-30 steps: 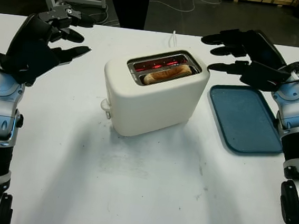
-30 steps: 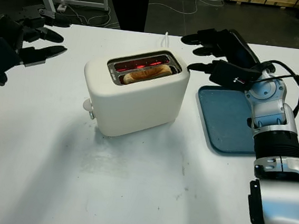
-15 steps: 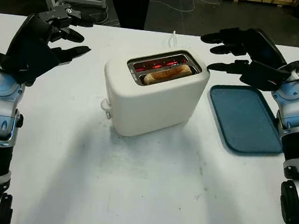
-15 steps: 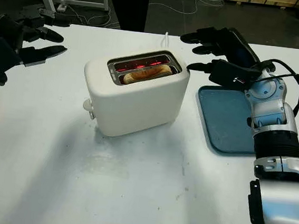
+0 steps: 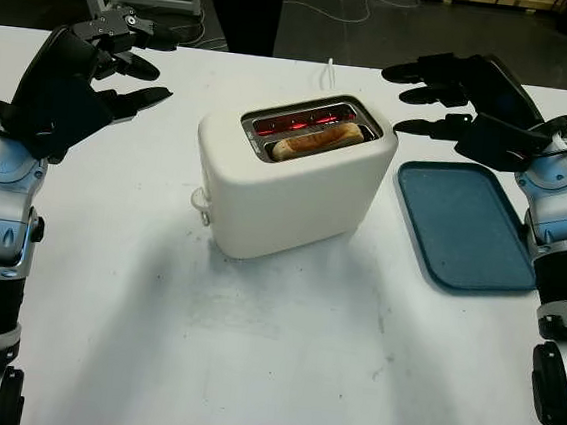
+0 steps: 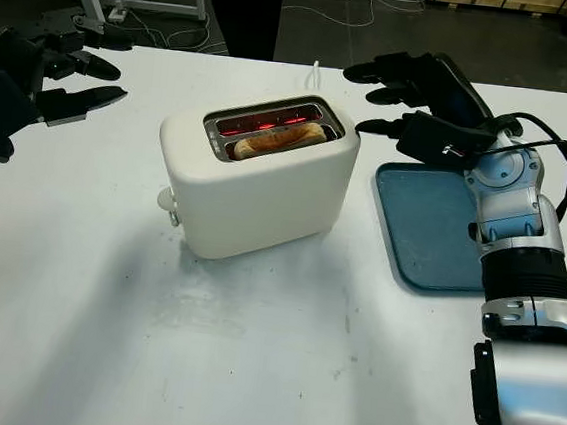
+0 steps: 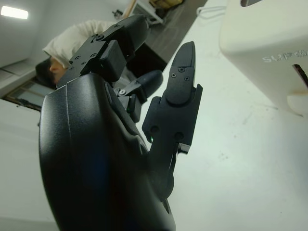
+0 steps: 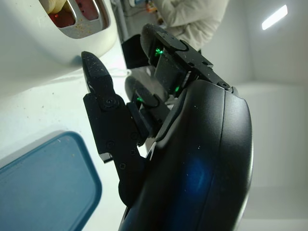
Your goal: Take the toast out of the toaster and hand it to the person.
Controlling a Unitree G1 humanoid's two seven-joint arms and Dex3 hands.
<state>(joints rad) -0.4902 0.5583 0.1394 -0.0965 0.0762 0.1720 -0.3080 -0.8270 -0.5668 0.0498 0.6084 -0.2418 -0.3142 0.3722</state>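
A cream toaster (image 5: 291, 188) stands mid-table, its slots glowing red inside. One slice of toast (image 5: 319, 140) sits in the nearer slot, its top edge just below the rim. My right hand (image 5: 427, 94) hangs open in the air just right of the toaster's top, a short gap away. My left hand (image 5: 128, 57) is open above the table's left side, well apart from the toaster. A person in a light top (image 8: 192, 14) stands beyond the table in the right wrist view.
A blue tray (image 5: 468, 225) lies flat on the white table (image 5: 279, 363) right of the toaster, below my right forearm. The toaster's white cord (image 5: 329, 72) runs off the far edge. A dark-clothed figure (image 5: 245, 8) stands behind the table.
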